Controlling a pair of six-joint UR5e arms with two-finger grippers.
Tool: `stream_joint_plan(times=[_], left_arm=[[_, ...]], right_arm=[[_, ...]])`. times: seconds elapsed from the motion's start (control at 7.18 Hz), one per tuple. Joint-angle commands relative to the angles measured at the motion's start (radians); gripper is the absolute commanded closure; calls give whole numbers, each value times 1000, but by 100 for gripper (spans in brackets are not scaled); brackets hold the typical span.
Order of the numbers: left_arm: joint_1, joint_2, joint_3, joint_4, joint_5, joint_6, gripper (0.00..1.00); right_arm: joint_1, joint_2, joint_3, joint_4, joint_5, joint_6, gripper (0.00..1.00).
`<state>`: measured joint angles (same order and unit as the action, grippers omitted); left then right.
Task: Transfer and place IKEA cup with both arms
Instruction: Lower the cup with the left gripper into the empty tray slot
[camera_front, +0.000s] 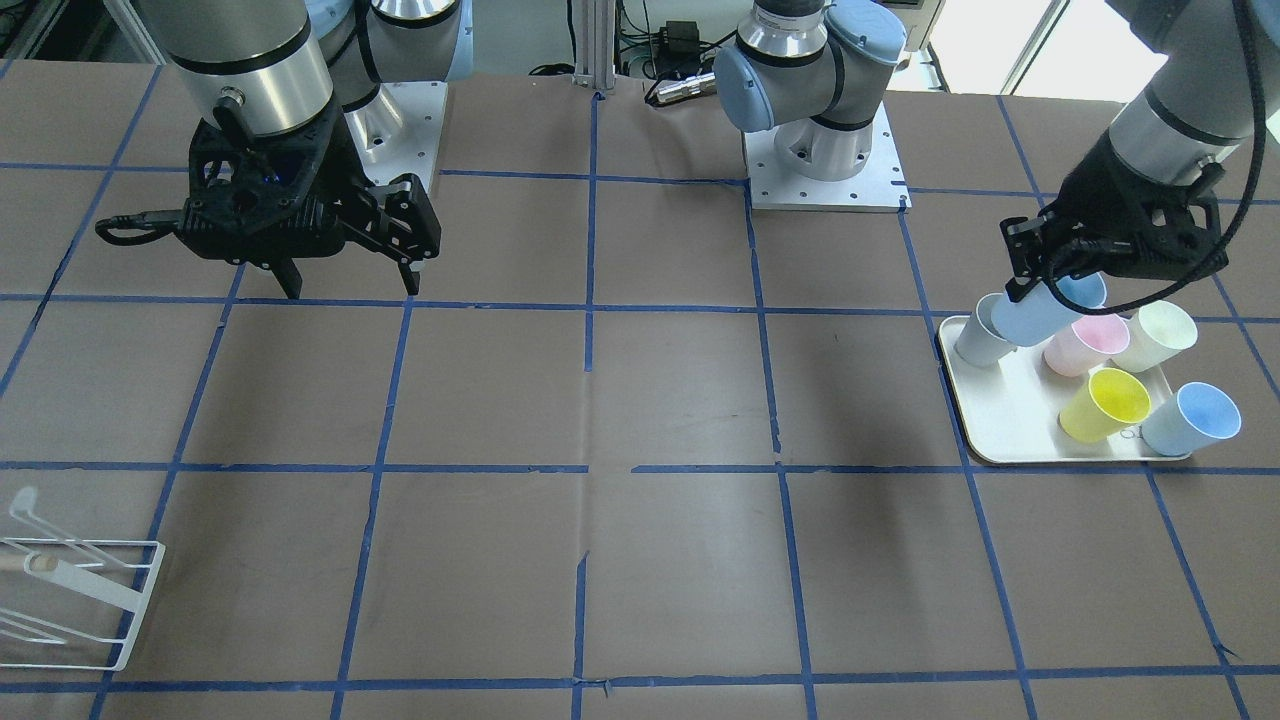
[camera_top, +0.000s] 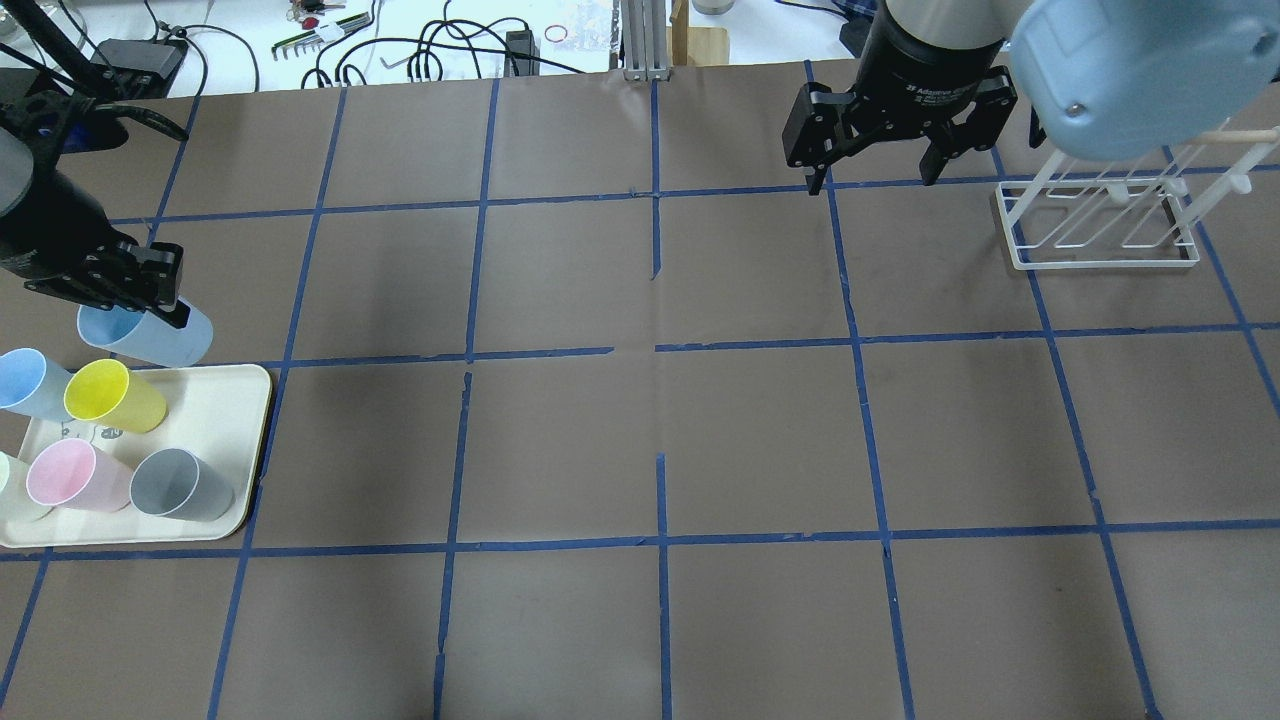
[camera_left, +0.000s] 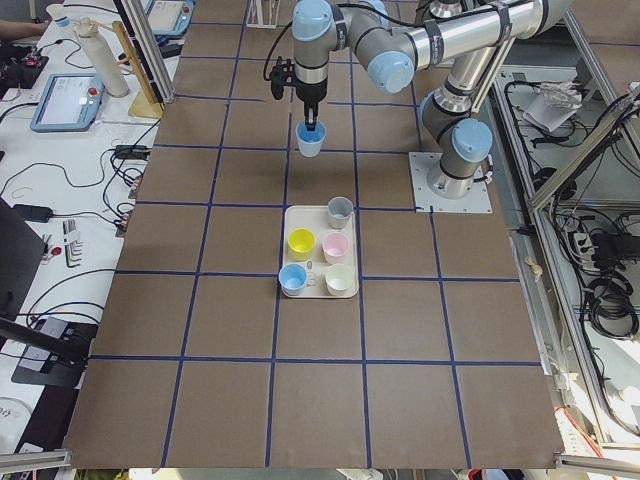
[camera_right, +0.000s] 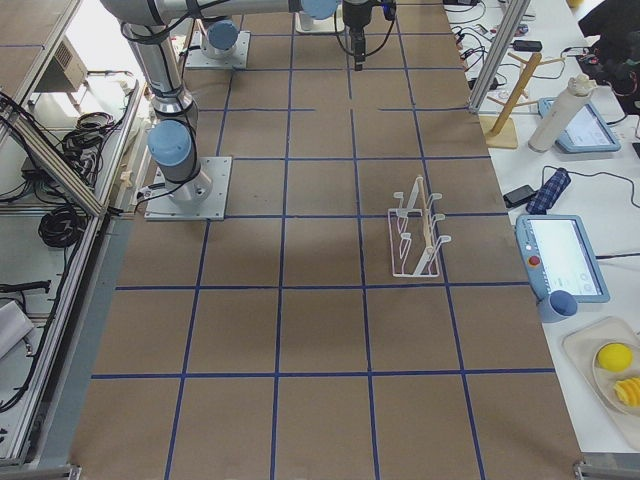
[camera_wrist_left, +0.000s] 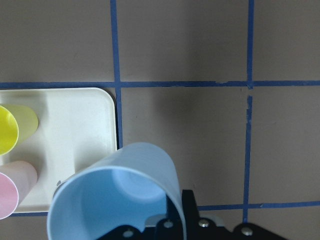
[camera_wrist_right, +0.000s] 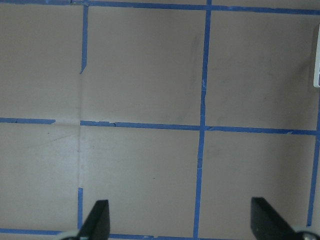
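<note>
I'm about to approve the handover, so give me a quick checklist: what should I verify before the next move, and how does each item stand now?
1. Left end effector shut on the blue cup: ok, gripping its rim.
2. Held cup lifted away from the tray and the other cups on it: ok.
3. Right end effector open to receive: ok, jaws wide.
4. Both end effectors close enough to pass: not ok, far apart across the table.
5. Rack free of cups: ok.
</note>
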<state>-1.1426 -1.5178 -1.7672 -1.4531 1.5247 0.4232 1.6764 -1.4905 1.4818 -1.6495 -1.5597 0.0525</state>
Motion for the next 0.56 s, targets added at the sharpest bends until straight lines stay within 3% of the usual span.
stream_joint_plan(times=[0.0,0.42], left_arm=[[56,-51,-3,14,5,77,100],[58,-137,-12,105,48,124,100]], right_arm=[[0,-1,0,2,0,1,0],[0,-1,0,4,0,0,0]])
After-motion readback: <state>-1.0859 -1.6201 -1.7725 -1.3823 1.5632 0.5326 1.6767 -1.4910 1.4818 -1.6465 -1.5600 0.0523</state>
